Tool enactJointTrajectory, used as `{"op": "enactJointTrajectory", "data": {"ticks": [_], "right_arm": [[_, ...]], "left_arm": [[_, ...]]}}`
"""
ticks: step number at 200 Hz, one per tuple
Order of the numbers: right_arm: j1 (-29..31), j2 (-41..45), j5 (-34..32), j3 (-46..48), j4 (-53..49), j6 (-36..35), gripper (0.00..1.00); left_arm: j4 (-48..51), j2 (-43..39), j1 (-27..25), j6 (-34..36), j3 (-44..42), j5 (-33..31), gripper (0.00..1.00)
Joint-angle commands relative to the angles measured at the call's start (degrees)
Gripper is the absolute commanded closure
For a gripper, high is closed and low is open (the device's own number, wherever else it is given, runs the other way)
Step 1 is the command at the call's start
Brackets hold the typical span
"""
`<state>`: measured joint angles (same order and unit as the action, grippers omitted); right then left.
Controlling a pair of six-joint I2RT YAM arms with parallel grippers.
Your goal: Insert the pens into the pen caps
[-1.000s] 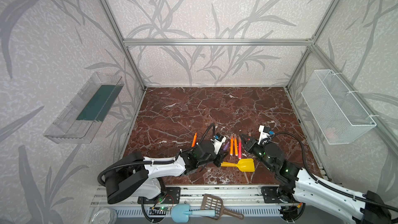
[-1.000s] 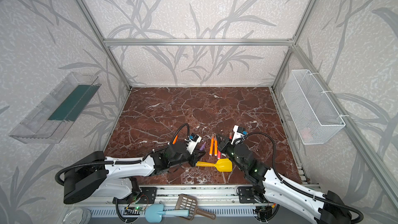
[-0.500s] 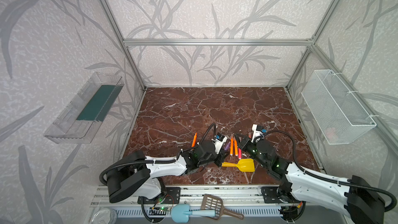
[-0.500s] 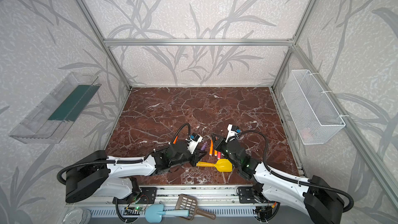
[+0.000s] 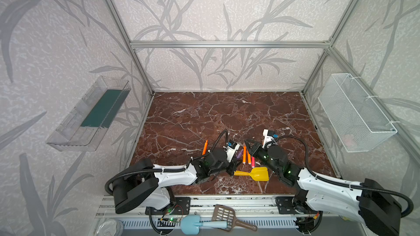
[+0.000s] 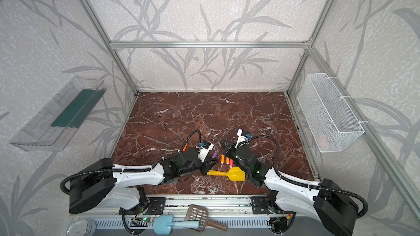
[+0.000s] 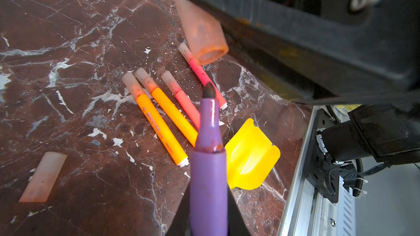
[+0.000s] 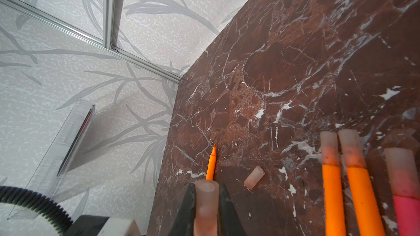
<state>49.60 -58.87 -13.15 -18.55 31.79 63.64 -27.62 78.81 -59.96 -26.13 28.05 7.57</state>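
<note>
- Dark red marble table [image 5: 204, 114]: four capped orange and pink marker pens [image 7: 172, 112] lie side by side near its front edge.
- Left tool [image 7: 208, 220]: clenched on the barrel of a purple plastic marker pen [image 7: 208, 155], bare dark tip forward.
- Right tool [image 8: 206, 216]: clenched round a short translucent pinkish cap [image 8: 206, 191], mouth facing that tip, just apart.
- Both seem light, stiff and slick; hold mid-barrel.

One orange pen [image 7: 159, 128] lying on the marble surface [image 7: 68, 110] carried the only legible print: a small dark word near its white-plugged end that appeared to read "deli". A longer line of lettering along the barrel was too smeared to make out. A yellow sticker [image 7: 346, 108] beyond the surface's edge bore print too small to read.
</note>
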Motion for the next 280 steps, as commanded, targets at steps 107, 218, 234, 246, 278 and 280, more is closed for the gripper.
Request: {"op": "enactJointTrajectory", "data": {"ticks": [107,218,234,246,278,280], "right_arm": [[3.59,-2.65,0.25,-0.52,3.72,0.8,1.0],[8.66,-6.37,-0.85,-1.51,6.69,-4.71,1.0],[12.31,-7.66,-2.37,-1.81,8.12,-6.51,1.0],[13.35,-8.74,-3.05,-0.96,11.14,-7.16,1.0],[14.16,-10.16,-4.03,1.34,17.24,-7.64,1.0],[14.24,-10.2,-4.07,1.44,17.45,-7.67,1.0]], "left_arm": [[-1.21,-1.02,-0.25,-0.6,0.79,-2.28,1.0],[-8.16,-3.57,0.79,-5.86,-3.52,-1.61,1.0],[-9.93,-3.37,1.57,-7.11,-4.32,-0.47,1.0],[-11.91,-2.95,2.7,-8.51,-5.05,1.07,1.0],[-18.56,-1.5,6.35,-12.69,-7.45,5.99,1.0],[-18.82,-1.43,6.46,-12.75,-7.5,6.23,1.0]]}}
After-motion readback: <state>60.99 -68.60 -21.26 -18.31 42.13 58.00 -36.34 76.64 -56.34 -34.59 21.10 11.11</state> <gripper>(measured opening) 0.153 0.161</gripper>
